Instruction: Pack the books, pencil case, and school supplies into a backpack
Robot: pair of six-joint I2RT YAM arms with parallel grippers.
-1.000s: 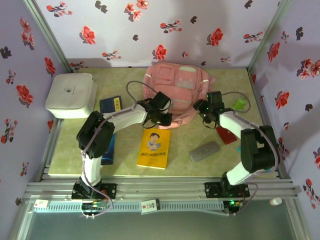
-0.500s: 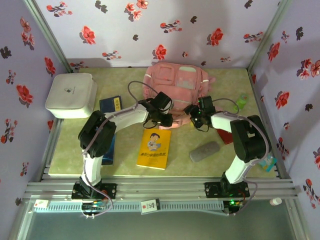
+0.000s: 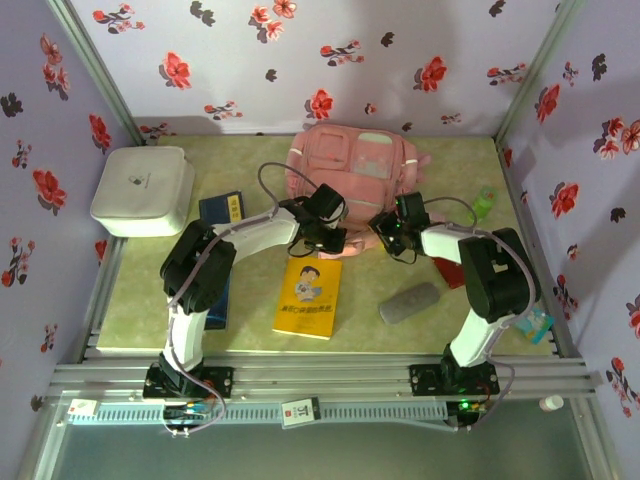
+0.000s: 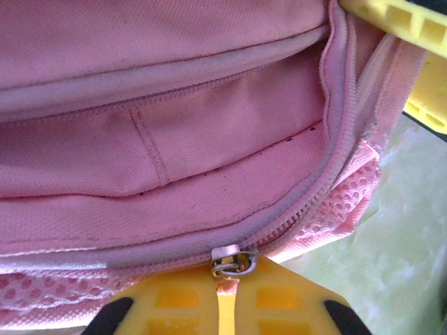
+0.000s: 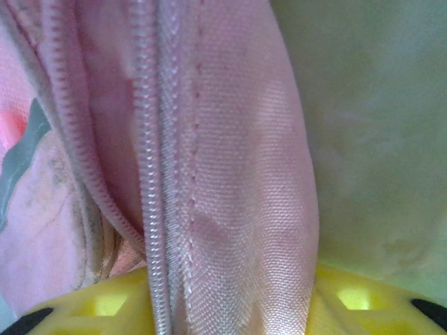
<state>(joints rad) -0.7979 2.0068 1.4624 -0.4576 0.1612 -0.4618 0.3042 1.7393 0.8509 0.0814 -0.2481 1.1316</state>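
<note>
Nearest you, the yellow book (image 3: 308,297) lies flat between the two arms. Its cover carries a cartoon figure and lines of print too small to read. The grey pencil case (image 3: 410,302) lies to its right, well apart from both grippers. The blue book (image 3: 217,300) lies partly under the left arm.

Your left gripper (image 4: 223,283) sits at the backpack's near edge. Its fingers are closed on the zip pull (image 4: 233,264), which sticks out right at their tips below the pink seam. Your right gripper (image 5: 223,300) is just beside it, with a fold of pink fabric and a line of zip teeth filling the gap between its yellow fingers (image 5: 349,293). You cannot tell whether they pinch it.

The backpack (image 3: 350,165) lies flat past both grippers. The navy book (image 3: 221,209), with its yellow mark, lies to the left of the backpack. The white box (image 3: 143,190) beyond the navy book has a small dark logo that cannot be read. A small green object (image 3: 484,205) rests near the right wall.
</note>
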